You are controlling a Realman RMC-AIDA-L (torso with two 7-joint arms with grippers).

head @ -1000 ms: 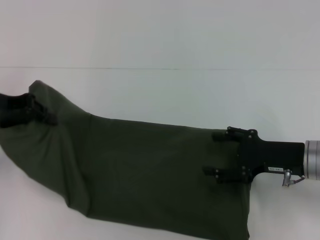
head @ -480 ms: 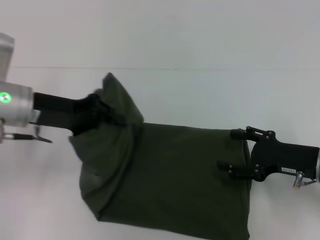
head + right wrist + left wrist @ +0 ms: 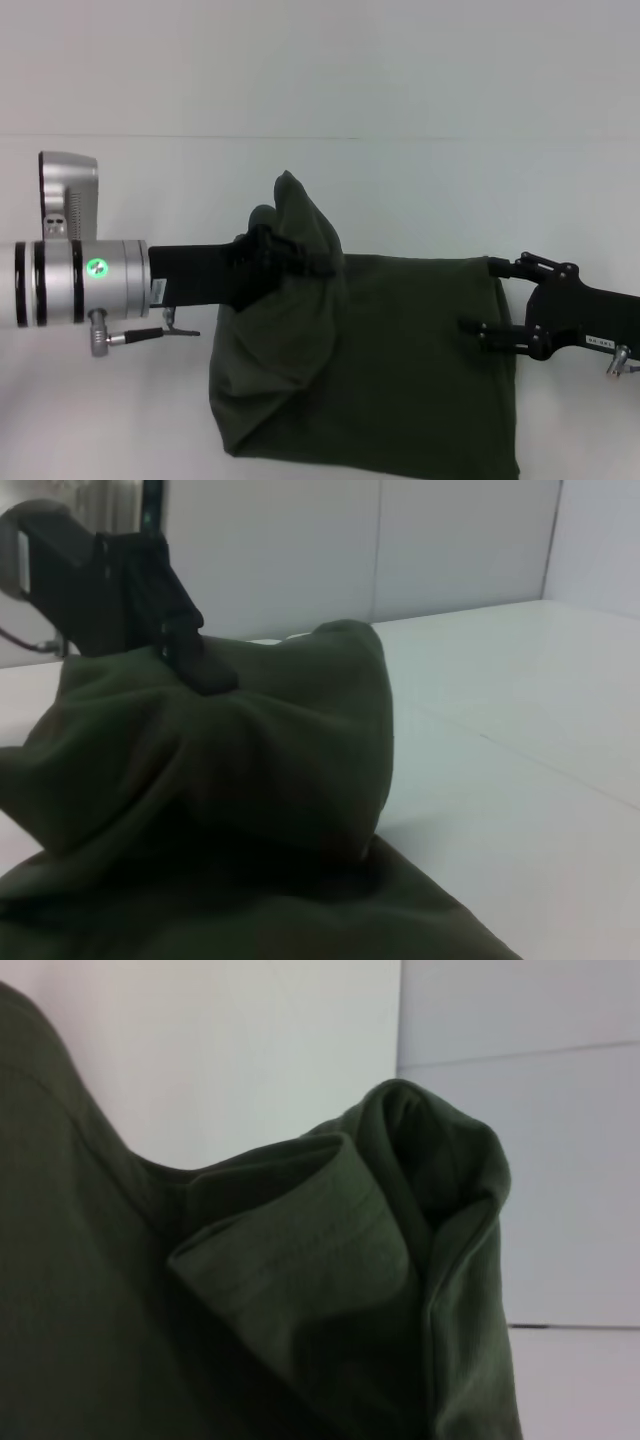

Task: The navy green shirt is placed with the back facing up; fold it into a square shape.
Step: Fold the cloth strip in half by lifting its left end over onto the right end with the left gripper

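Left claw [image 3: 300, 255]: pinching a bunched edge of the navy green shirt [image 3: 400, 360], lifted above the layers below, near the shirt's middle in the head view.
Right claw [image 3: 490, 297]: fingers spread, one at the shirt's far right corner and one lower along the right edge; whether they press the cloth cannot be told.
Shirt position: on the white surface [image 3: 400, 180], plain side up, left part raised and doubled over toward the right, right part flat.
Cloth character: soft, matte and limp; it sags in deep folds under the lifted pinch and peaks above it, so it appears light and will not hold a shape unaided.
Hem detail: the left wrist view shows a rolled, stitched edge [image 3: 330, 1250] curling on itself.
Grip advice: hems and corners probably give the firmest hold; a mid-panel pinch would likely only gather loose cloth.
Risk: judged from the drape, the carried flap may land creased unless laid down taut.
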